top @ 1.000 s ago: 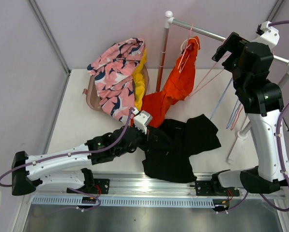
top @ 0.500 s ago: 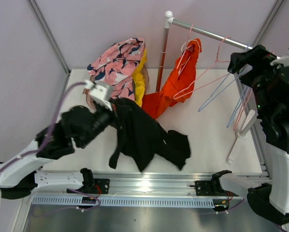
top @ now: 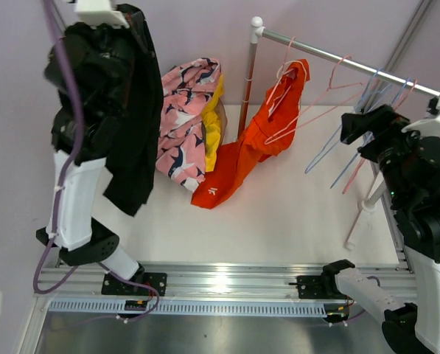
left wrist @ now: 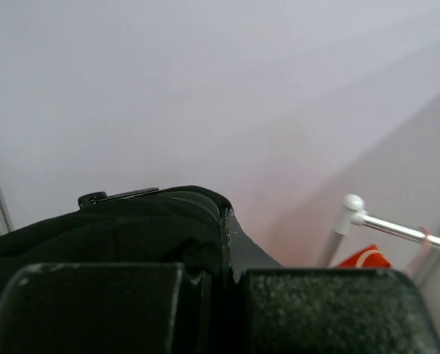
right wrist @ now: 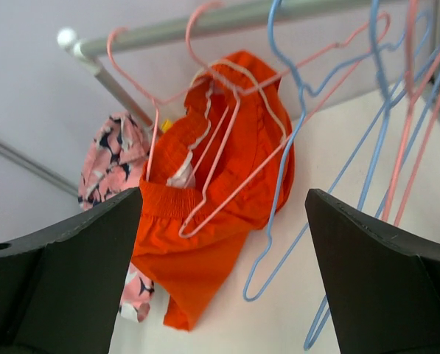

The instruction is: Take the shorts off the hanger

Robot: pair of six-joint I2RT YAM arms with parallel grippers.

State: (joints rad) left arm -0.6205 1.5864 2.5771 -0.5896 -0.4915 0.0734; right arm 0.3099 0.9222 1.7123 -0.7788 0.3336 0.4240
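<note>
Table (top: pixel 301 221): white, with both arms bolted at its near edge.
Rail (top: pixel 330 55): a metal bar on white posts, carried from the middle of the far edge toward the right edge.
Black shorts (top: pixel 135 125): hung in the air above the left edge, draped down from the left gripper, clear of the table.
Orange shorts (top: pixel 267 125): hung on a pink hanger (top: pixel 287 63) on the rail, the lower end laid on the table near its middle — framed between the right gripper's fingers in the wrist view, well apart from them.
Patterned shorts (top: pixel 179 125): heaped at the far left corner, with the yellow shorts (top: pixel 214 136) touching their right side.
Empty hangers (right wrist: pixel 281 184): pink and blue, hung on the rail's right part, just beside the right gripper.
Left gripper (left wrist: pixel 223 284): held high, fingers pressed together on the black shorts.
Right gripper (right wrist: pixel 221 195): spread wide — nothing is held.
</note>
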